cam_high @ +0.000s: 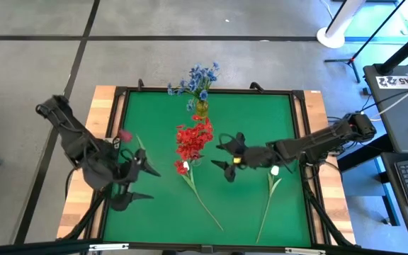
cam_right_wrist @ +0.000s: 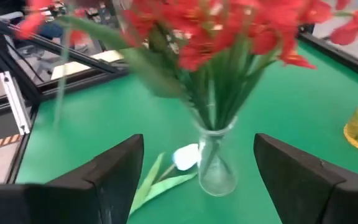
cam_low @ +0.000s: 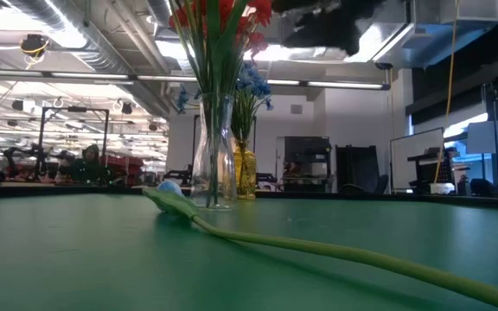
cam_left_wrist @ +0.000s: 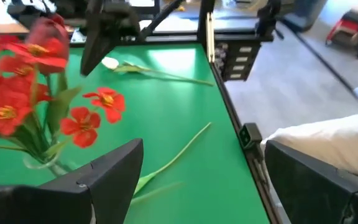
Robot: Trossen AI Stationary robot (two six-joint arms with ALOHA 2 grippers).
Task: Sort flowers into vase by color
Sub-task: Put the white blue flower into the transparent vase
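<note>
My right gripper [cam_high: 227, 157] hangs over the middle of the mat with its fingers spread wide and nothing between them; its wrist view looks straight at the clear glass vase [cam_right_wrist: 215, 163], which stands just ahead. My left gripper [cam_high: 139, 182] waits over the left part of the green mat [cam_high: 261, 113], likewise open and empty.

Done so far: the red clustered blooms [cam_high: 193, 138] stand in the clear vase, and the blue sprigs [cam_high: 198, 79] stand in the yellow vase [cam_high: 201, 108] at the far edge of the mat.

Left to do, as I judge it:
- a white tulip-like bud with a long stem [cam_high: 202, 200] lies flat on the mat, its head at the foot of the clear vase;
- a second white bud [cam_high: 275, 170] lies on its stem near the right edge, just beside my right arm;
- a small red-pink rosebud [cam_high: 125, 134] shows near my left arm; whether it rests on the mat I cannot tell.

No third vase is visible for the white flowers. The sort appears roughly half complete.
</note>
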